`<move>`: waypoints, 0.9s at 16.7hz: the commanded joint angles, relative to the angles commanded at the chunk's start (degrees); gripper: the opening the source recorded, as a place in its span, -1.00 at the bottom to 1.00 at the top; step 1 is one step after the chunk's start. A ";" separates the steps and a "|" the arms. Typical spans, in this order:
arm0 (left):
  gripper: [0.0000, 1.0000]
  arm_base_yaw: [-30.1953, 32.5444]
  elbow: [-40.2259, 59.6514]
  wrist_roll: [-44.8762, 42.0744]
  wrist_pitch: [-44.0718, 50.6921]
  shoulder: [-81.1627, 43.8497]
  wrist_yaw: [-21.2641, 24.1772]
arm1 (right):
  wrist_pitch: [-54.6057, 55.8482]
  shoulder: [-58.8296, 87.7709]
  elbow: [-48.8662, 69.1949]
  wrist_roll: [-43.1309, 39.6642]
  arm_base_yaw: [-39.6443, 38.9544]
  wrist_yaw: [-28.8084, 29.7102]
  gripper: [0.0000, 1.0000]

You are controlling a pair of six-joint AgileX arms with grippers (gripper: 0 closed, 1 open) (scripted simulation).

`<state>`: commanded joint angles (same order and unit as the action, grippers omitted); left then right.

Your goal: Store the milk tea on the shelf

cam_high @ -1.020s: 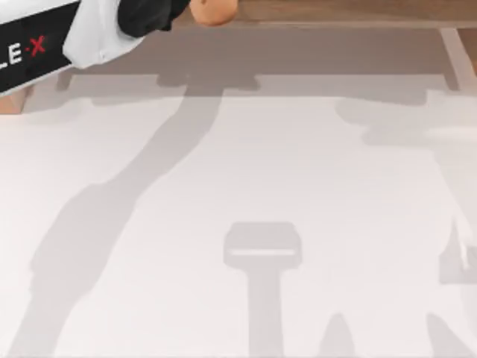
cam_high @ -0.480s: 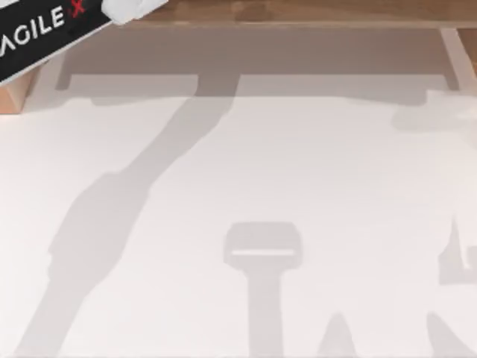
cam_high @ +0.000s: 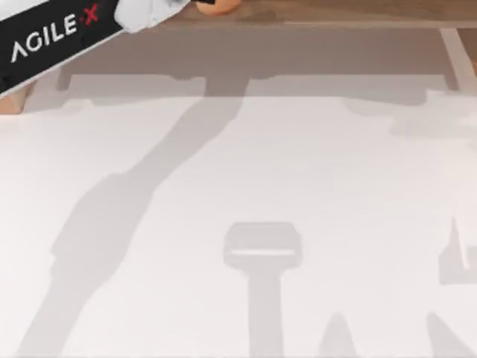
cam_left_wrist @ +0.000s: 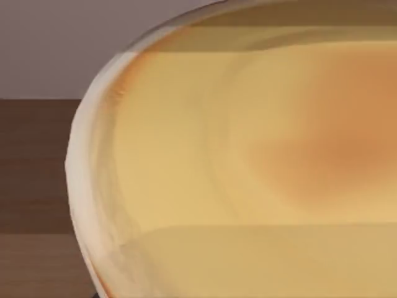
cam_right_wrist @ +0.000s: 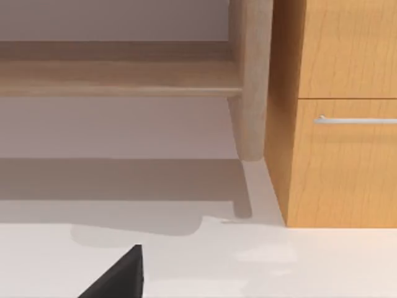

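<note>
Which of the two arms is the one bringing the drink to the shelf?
The left arm, reaching across the top view's upper left corner to the shelf, with the orange milk tea at its tip. Its wrist view has the cup close up.

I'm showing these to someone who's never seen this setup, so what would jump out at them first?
Probably the left arm, black with white AGILE lettering, reaching across the top view's upper left corner toward the shelf along the far edge. At its end a bit of the orange-tan milk tea peeks out at the shelf, and the cup looms huge and close in the left wrist view. The right wrist view faces a shelf post beside an orange wooden cabinet with a drawer handle.
</note>
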<state>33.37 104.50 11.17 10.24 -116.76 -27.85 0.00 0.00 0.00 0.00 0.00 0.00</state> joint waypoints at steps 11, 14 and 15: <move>-1.00 -0.31 3.23 2.49 -2.78 -3.52 1.20 | 0.00 0.00 0.00 0.00 0.00 0.00 1.00; -1.00 -3.32 4.35 -2.04 -6.21 -7.06 1.99 | 0.00 0.00 0.00 0.00 0.00 0.00 1.00; -1.00 -3.70 4.49 -2.56 -6.72 -7.60 2.22 | 0.00 0.00 0.00 0.00 0.00 0.00 1.00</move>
<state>29.67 108.99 8.61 3.52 -124.36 -25.62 0.00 0.00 0.00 0.00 0.00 0.00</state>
